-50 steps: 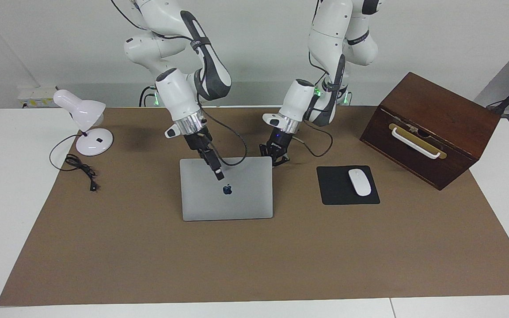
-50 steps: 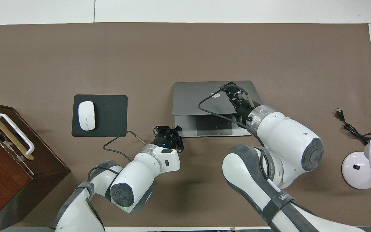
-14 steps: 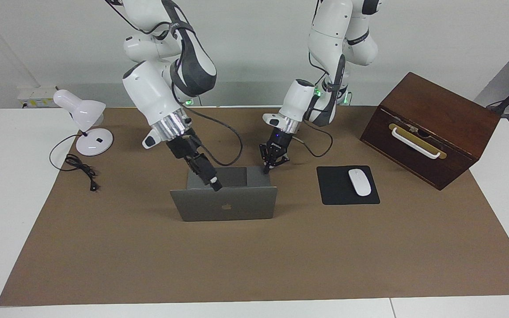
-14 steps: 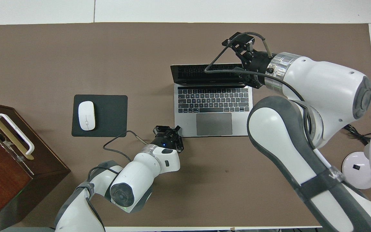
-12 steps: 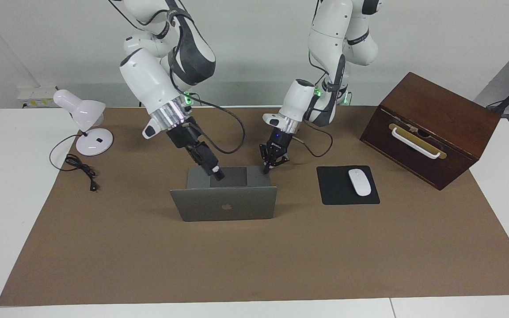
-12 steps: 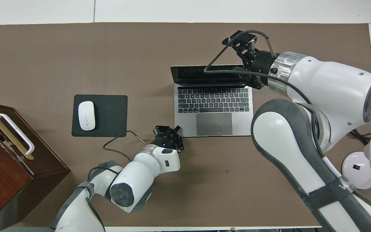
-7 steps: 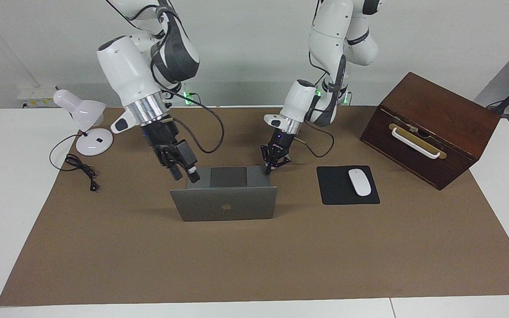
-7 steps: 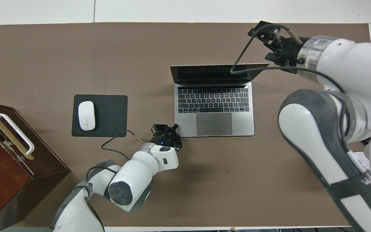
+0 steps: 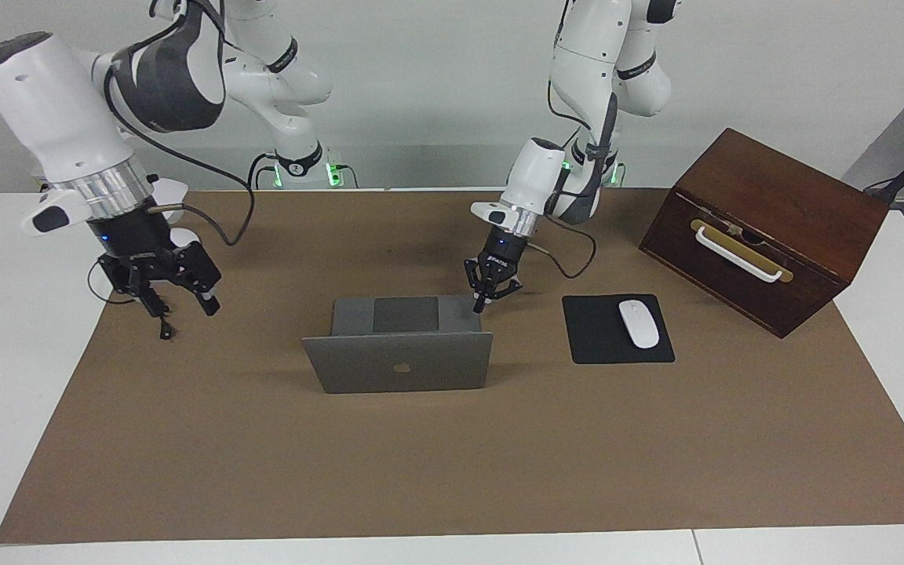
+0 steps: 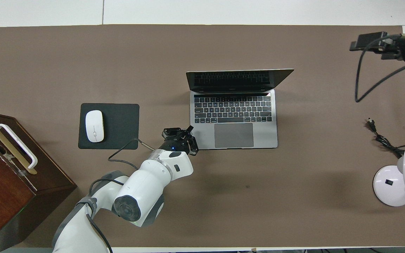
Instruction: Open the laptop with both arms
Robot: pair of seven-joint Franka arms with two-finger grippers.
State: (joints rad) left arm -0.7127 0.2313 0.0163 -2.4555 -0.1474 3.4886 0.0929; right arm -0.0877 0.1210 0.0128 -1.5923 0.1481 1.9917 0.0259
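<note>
The laptop [image 9: 398,359] sits open near the middle of the brown table mat [image 9: 452,463], its silver-grey lid raised roughly upright with the apple logo facing away from the robots. In the overhead view the laptop [image 10: 233,116] shows a dark screen, a black keyboard and a grey trackpad on its flat base.

The left gripper [image 9: 482,299] is down at the base corner nearest the robots toward the left arm's end of the table, its tip at or just above that corner; whether it touches cannot be told, and its fingers look pressed close together. In the overhead view the left gripper [image 10: 185,135] lies at that same corner.

The right gripper [image 9: 177,303] hangs in the air over the mat's edge near the black power cord [image 9: 142,300], well apart from the laptop, its fingers spread with nothing between them.

Toward the left arm's end lie a black mouse pad [image 9: 617,329] carrying a white mouse [image 9: 638,323], and a wooden box [image 9: 766,229].
</note>
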